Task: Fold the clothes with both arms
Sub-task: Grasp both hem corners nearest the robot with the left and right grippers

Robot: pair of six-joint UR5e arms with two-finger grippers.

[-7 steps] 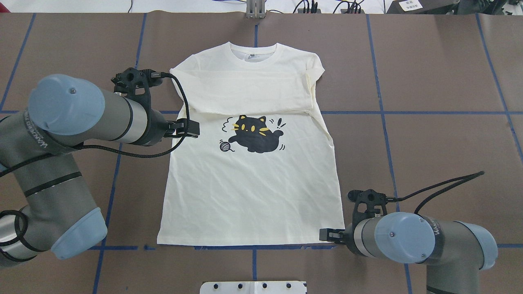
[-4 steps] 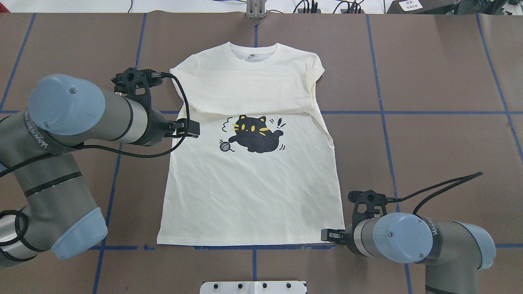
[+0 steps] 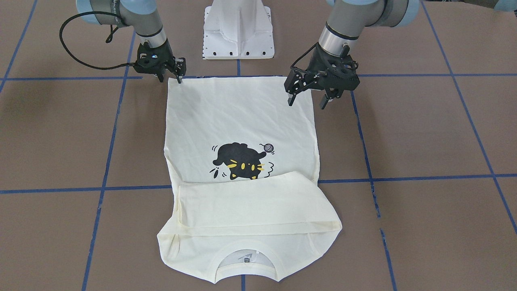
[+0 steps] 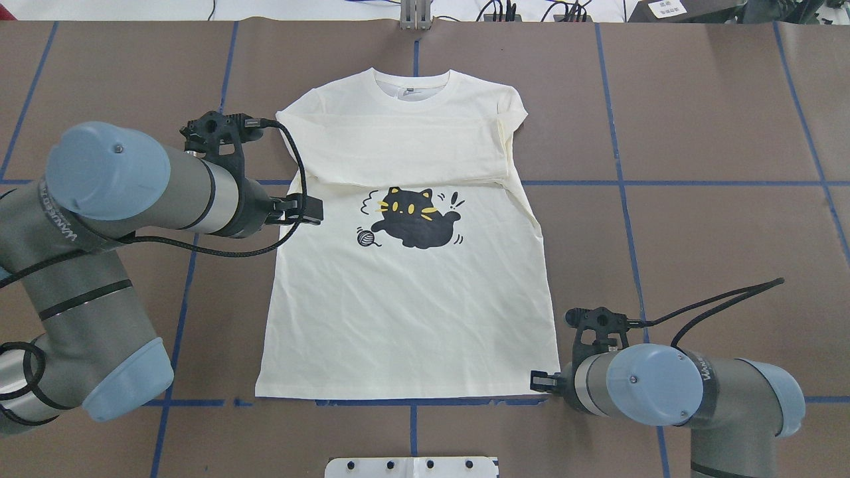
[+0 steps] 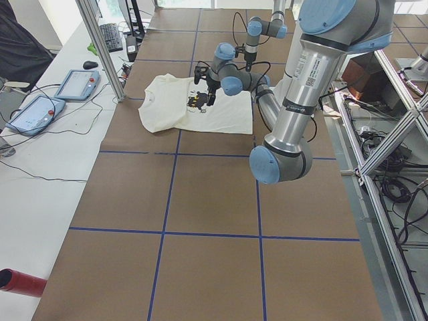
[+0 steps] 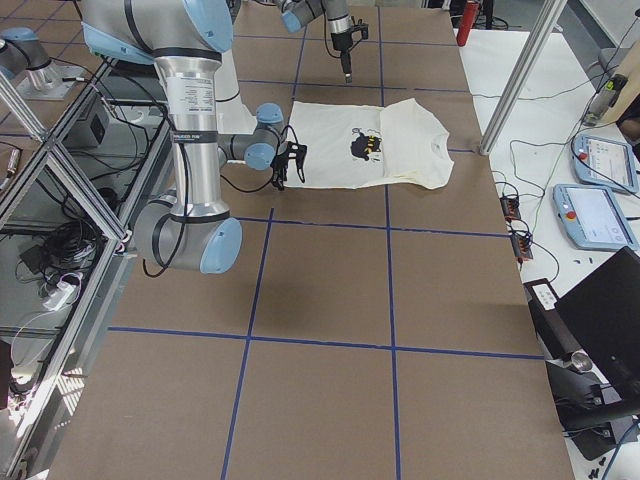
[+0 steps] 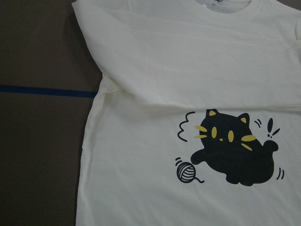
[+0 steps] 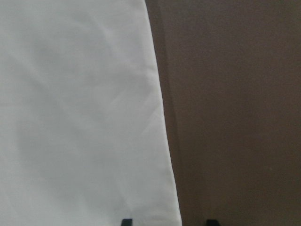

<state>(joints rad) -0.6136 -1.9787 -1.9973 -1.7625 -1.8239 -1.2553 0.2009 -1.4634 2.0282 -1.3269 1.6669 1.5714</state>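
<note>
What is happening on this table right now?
A cream cat-print T-shirt is being folded: it lies flat, print up, on the table, its sleeves already folded across the chest. The right gripper, open, sits at a hem corner, straddling the shirt's edge. The left gripper, also open, hangs above the shirt's side edge.

You find almost nothing legible here. On the T-shirt [image 4: 405,318], the one clear sign is a black exclamation mark [image 4: 455,198] drawn just beside the cat print [image 4: 415,219]. The small grey label [image 4: 413,91] inside the neckline carries a mark too small to read. Lettering runs along the left arm [image 4: 58,214] and the right arm [image 4: 716,380], but you cannot make out the letters. A white printed sticker [image 4: 667,8] beyond the surface's far edge, near its right corner, is equally unreadable.
</note>
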